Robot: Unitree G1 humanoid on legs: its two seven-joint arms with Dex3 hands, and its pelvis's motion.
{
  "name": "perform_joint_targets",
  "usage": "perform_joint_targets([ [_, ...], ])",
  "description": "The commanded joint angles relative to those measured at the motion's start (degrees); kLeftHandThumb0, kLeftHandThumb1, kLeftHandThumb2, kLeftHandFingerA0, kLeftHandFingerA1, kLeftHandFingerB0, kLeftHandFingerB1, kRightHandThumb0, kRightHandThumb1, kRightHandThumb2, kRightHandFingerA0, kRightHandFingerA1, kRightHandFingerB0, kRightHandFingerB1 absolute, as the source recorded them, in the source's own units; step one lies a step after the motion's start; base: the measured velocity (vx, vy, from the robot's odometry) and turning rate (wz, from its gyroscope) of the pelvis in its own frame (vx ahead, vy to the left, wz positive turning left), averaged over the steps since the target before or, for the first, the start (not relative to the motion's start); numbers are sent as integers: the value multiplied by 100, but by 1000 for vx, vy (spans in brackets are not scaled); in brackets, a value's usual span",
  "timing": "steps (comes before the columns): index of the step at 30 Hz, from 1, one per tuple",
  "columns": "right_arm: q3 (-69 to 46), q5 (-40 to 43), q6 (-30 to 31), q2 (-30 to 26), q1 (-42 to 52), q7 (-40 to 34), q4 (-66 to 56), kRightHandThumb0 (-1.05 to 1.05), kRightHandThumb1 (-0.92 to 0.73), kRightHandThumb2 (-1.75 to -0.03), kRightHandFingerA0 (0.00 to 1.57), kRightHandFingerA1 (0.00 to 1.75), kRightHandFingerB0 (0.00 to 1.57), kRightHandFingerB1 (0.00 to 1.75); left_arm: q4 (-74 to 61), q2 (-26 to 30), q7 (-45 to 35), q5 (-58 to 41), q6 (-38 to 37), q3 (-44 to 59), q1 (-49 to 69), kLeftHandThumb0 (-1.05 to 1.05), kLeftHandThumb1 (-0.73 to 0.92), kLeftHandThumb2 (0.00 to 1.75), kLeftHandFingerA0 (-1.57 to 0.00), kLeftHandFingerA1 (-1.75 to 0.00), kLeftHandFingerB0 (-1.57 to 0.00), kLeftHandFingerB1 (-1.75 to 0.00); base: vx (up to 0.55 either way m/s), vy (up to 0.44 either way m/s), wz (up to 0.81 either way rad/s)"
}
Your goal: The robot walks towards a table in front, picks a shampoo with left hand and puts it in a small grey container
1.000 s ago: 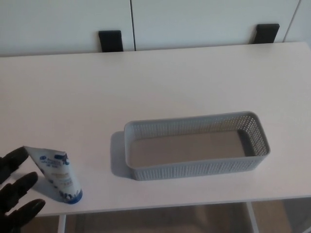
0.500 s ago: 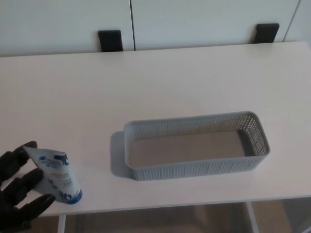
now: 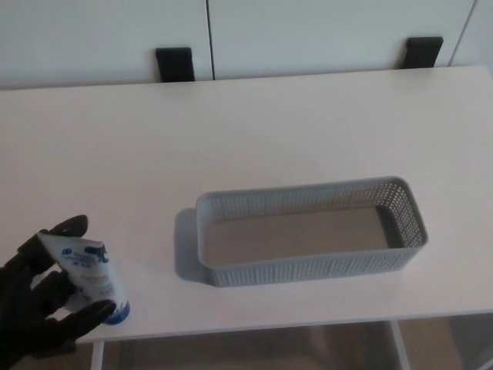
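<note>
While my left hand [image 3: 35,308] clasps the shampoo [image 3: 92,270], standing cap-down at the table's [image 3: 254,123] seven o'clock edge, the small grey container [image 3: 308,266] sits empty at its three o'clock: grasp apparently made, lift and drop not yet done. Right hand out of shot.

Plain, tidy indoor room, an office or test lab by its look. A wide white table [image 3: 254,131] fills the view, holding a grey perforated storage basket [image 3: 308,266]. Beyond the table's far edge: flat white cabinet doors [image 3: 323,31] and two black rectangular blocks [image 3: 175,64]. Below its near edge, beige floor [image 3: 254,351].
</note>
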Motion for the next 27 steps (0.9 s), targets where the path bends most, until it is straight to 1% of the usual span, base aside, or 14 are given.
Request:
perform_joint_targets([
  [1,19,17,73,-102,-55,55,-29,-19,-63,-59,63,43,49,38,183,177,391,910,494,-583,-637,-35,33,82,-94,-86,-4,-43,0,0,0],
  [2,21,14,72,-100,-65,54,-29,-19,-62,-59,63,43,50,38,200,198,438,1007,501,-657,-691,-39,59,58,-111,-116,-32,-32,0,0,0],
  [3,16,21,63,-95,-91,59,-32,-18,-62,-58,63,43,50,38,304,202,489,1210,486,-850,-868,-21,54,95,-134,-136,-49,-59,0,0,0],
  [4,-17,55,52,-107,-122,77,-39,-18,-61,-58,64,44,51,39,476,186,454,1359,393,-1053,-1048,-20,55,97,-131,-135,-61,-65,0,0,0],
  [5,-45,80,51,-128,-144,89,-41,-18,-61,-58,64,44,51,39,550,213,422,1452,298,-1149,-1090,-20,55,97,-131,-135,-61,-65,0,0,0],
  [6,-75,105,34,-129,-162,95,-41,-18,-61,-58,66,44,52,39,590,165,470,1432,290,-1155,-1111,-11,65,80,-110,-156,-79,-56,0,0,0],
  [7,-68,91,54,-147,-202,90,-38,-20,-61,-58,68,45,53,39,650,121,534,1502,172,-1201,-1114,-8,56,101,-101,-151,-90,-86,0,0,0],
  [8,-42,51,94,-174,-250,81,-32,-20,-61,-58,68,45,53,39,723,89,606,1620,-3,-1273,-1109,-8,56,101,-101,-151,-90,-86,0,0,0],
  [10,-64,74,95,-194,-292,118,-49,-19,-62,-58,65,44,52,39,738,21,630,1571,-12,-1260,-1109,-10,48,115,-101,-150,-86,-107,0,0,0],
  [15,-60,76,132,-208,-313,149,-58,-20,-63,-58,65,44,52,39,762,-49,578,1533,-92,-1203,-1073,-11,49,116,-101,-150,-84,-109,0,0,0],
  [16,-18,31,124,-253,-320,152,-67,-19,-62,-58,68,45,54,40,707,-92,510,1371,-194,-1064,-936,-15,52,105,-102,-150,-78,-110,0,0,0],
  [18,6,9,121,-262,-317,145,-66,-19,-62,-58,68,45,54,39,628,-138,524,1324,-79,-991,-912,-14,53,104,-101,-150,-79,-109,0,0,0],
  [19,3,14,134,-262,-304,162,-50,-18,-62,-58,68,45,54,40,473,-150,493,1202,9,-886,-868,-16,57,96,-104,-147,-79,-106,0,0,0],
  [27,-44,53,154,-241,-296,179,-8,-18,-62,-58,67,45,54,40,-120,-230,365,1070,82,-635,-811,-25,63,88,-104,-142,-76,-101,0,0,0],
])
